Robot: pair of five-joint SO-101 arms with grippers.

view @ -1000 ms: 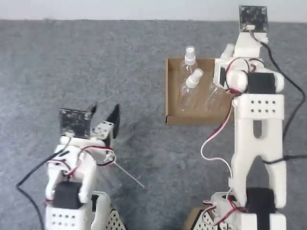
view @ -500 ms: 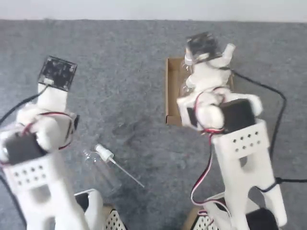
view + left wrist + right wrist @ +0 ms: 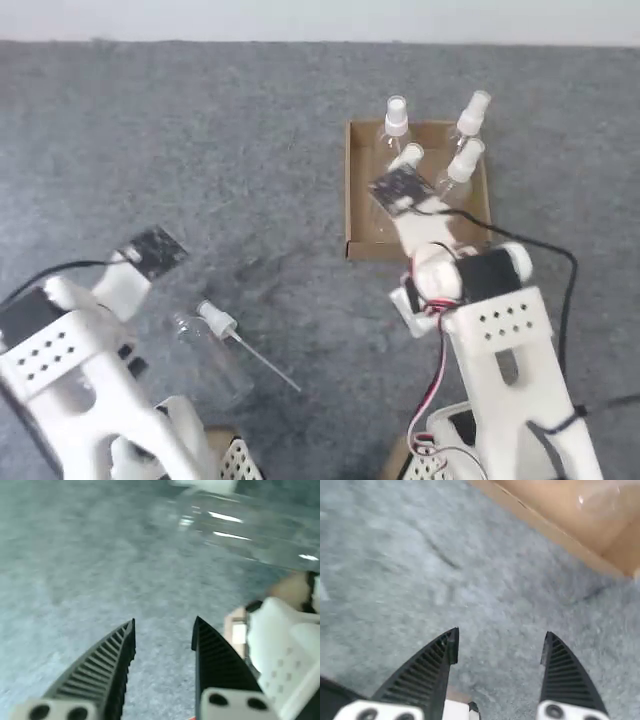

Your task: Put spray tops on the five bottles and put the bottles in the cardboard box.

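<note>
The cardboard box sits on the carpet at the back right. Several clear bottles with white spray tops stand in it, among them one at its far left and one at its far right. Another clear bottle lies on the carpet at the front left, its spray top loose beside it, the thin tube sticking out. My left gripper is open over bare carpet, with the lying bottle beyond its tips. My right gripper is open over carpet short of the box.
Grey carpet covers the table. The left arm stands at the front left and the right arm at the front right, just in front of the box. Open carpet lies between the lying bottle and the box.
The right arm has drawn back from over the box toward the front, uncovering the bottles in it. The left arm swung left and toward the front, off the lying bottle, now in plain sight.
</note>
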